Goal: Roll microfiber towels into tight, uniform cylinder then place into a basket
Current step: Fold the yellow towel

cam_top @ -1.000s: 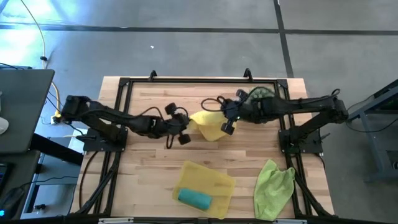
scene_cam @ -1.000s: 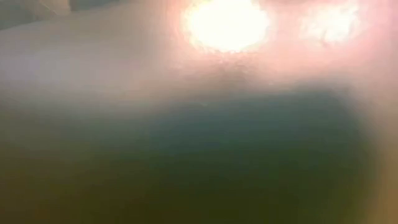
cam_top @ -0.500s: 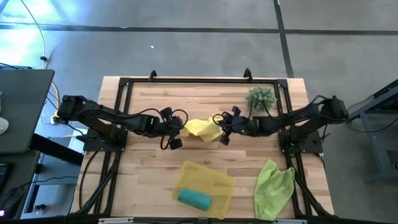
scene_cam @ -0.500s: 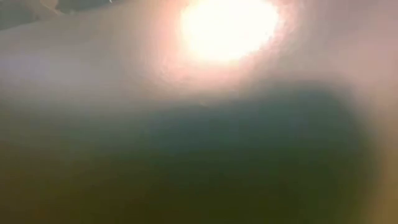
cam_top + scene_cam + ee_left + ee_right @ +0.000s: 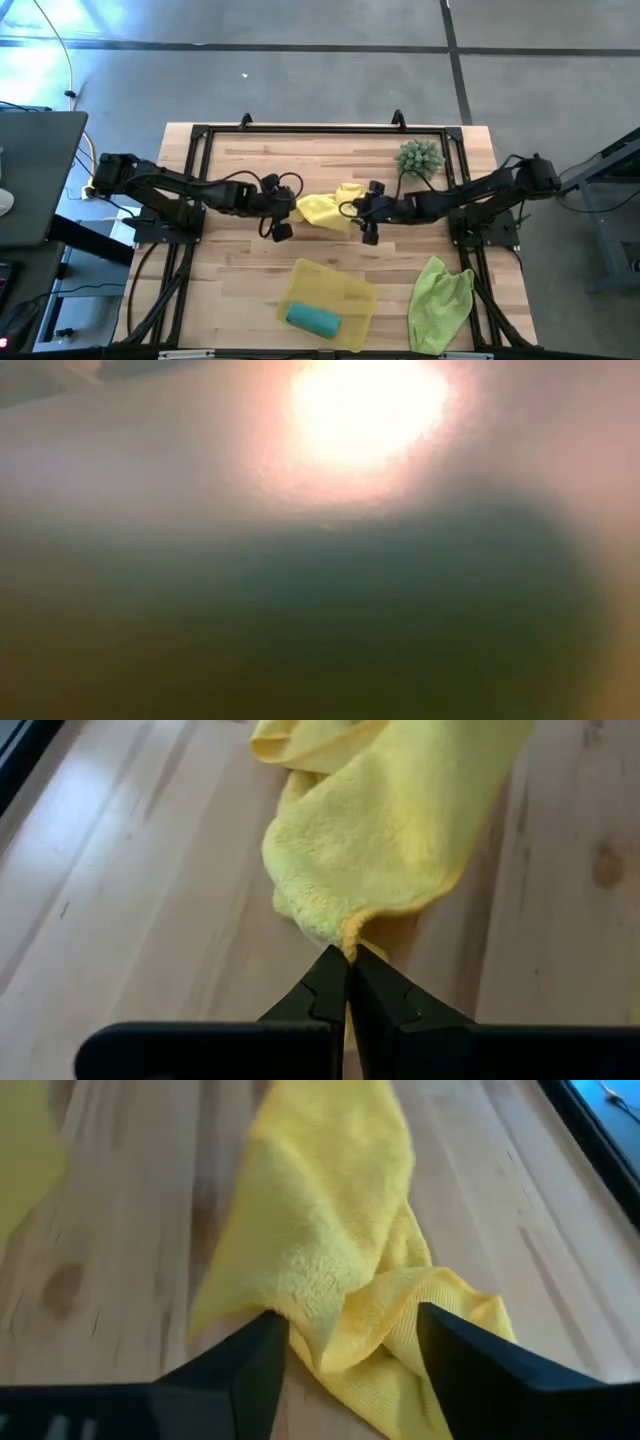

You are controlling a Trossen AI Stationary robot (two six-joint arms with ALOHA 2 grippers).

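The bright yellow towel (image 5: 325, 207) lies crumpled on the wooden table's middle, between my two grippers. My left gripper (image 5: 291, 209) is shut on its left end. My right gripper (image 5: 345, 1340) stands open at its right end, and the bunched cloth (image 5: 330, 1280) lies between the two fingers. Whether they touch it, I cannot tell. The teal towel (image 5: 313, 318) lies rolled in the yellow basket (image 5: 345, 290) at the near edge. The lime green towel (image 5: 440, 305) lies loose at the near right. The low view shows only blur. My left gripper pinches a corner of the yellow towel's hem (image 5: 350, 932) between its two fingertips. The fingers come slanting down from the table's left. The towel lies slack on the table beyond them.
A spiky green plant (image 5: 420, 158) stands at the far right, close behind my right arm. Black frame rails (image 5: 300, 128) run along the table's far edge and sides. Bare wood shows at the far left and between the basket and the green towel.
My right gripper has come down from above the table and toward the near edge, bringing the yellow towel's right end with it. The towel, lifted and hanging a second ago, now lies low on the table, its right end bunched between the right fingers.
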